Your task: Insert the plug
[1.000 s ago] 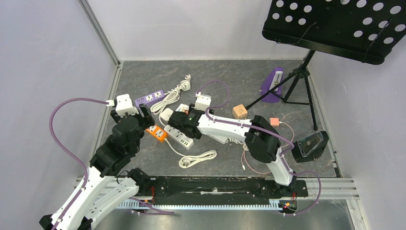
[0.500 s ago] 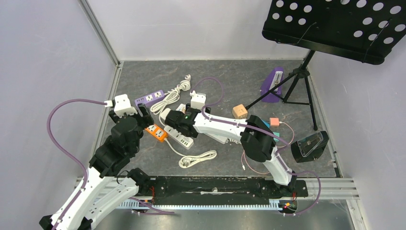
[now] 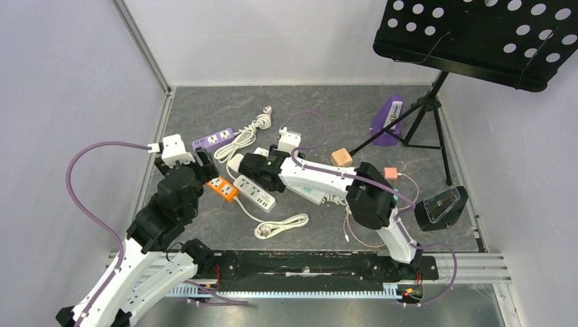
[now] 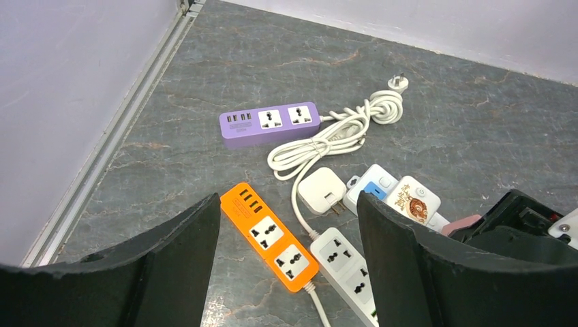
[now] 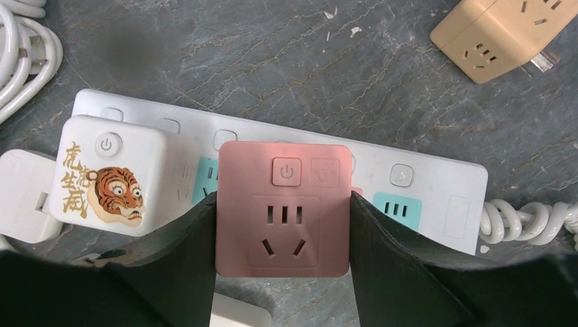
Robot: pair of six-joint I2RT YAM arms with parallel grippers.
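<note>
Over white power strip point(image 5: 436, 187), R gripper point(image 5: 283, 228) pinches pink plug point(image 5: 283, 197) by its sides; L gripper point(image 4: 287, 218) spread wide, empty, near orange strip point(image 4: 276, 238).

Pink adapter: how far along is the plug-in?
Done: pink adapter picked up, clamped in the right gripper. In hand: it is lined up over the white strip, beside the tiger adapter. To do: seating unconfirmed, prongs hidden; then release. Left gripper open, empty.
</note>
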